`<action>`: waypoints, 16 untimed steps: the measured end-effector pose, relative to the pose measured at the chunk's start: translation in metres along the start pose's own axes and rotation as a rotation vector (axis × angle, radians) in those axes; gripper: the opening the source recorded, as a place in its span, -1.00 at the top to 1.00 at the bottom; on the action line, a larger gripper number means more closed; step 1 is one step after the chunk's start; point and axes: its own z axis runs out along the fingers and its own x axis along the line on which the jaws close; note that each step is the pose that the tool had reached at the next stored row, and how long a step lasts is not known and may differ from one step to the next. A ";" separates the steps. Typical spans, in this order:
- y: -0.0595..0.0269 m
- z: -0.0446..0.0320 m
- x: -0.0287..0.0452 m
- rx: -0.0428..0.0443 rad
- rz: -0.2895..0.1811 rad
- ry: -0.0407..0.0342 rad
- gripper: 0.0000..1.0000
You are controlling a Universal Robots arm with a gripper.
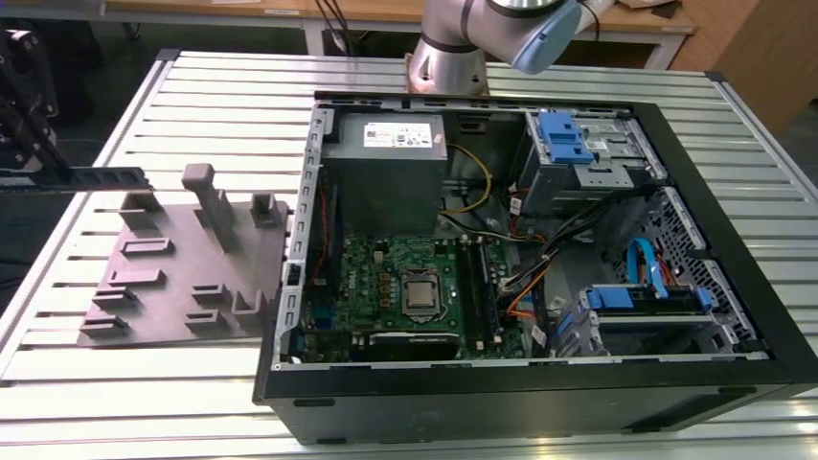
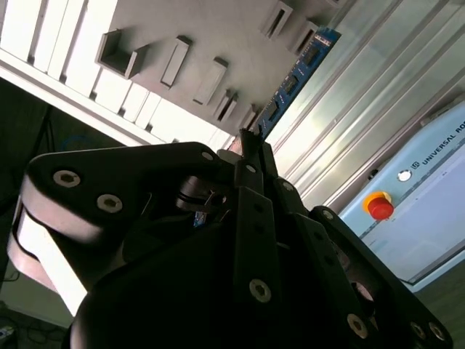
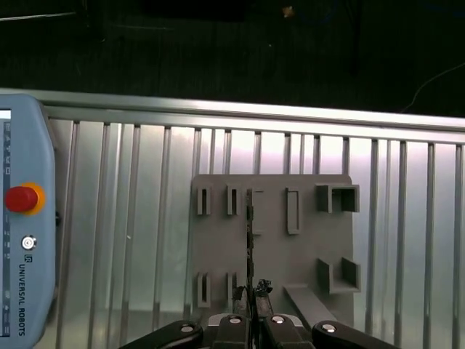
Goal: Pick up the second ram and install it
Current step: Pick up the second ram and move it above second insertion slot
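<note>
Exterior view: the tool [image 1: 52,171] stands at the exterior view's left edge, over the slatted metal tabletop [image 1: 192,105]. Its fingers are closed on the memory stick [image 1: 109,177] near its middle. The stick is held level and points toward the exterior view's right, over the left end of the grey plate [image 1: 167,278] with upright posts. Whether the stick touches the plate cannot be told.

The open computer case [image 1: 715,230] lies well apart from the stick, on the exterior view's right. Inside it are the green circuit board [image 1: 383,273] and the square silver processor [image 1: 423,290]. The grey power supply [image 1: 383,182] carries a white label [image 1: 402,135]; its print is too small to read.

In the second wrist view the tool [image 2: 251,145] pinches the memory stick [image 2: 294,76] between both fingers. The stick runs away from the fingers, blue with small black chips, along the edge of the plate [image 2: 218,29].

In the first wrist view the memory stick [image 3: 251,225] shows edge-on, above the tool [image 3: 252,294] and over the plate [image 3: 312,247], between its slotted holders.

A pale blue control pendant [image 3: 25,131] lies on the tabletop beside the plate. It bears a red button [image 3: 20,198] and a line of printed lettering.
</note>
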 end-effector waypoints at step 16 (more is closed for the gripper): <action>0.0006 -0.0173 -0.0008 0.0001 0.000 -0.0035 0.73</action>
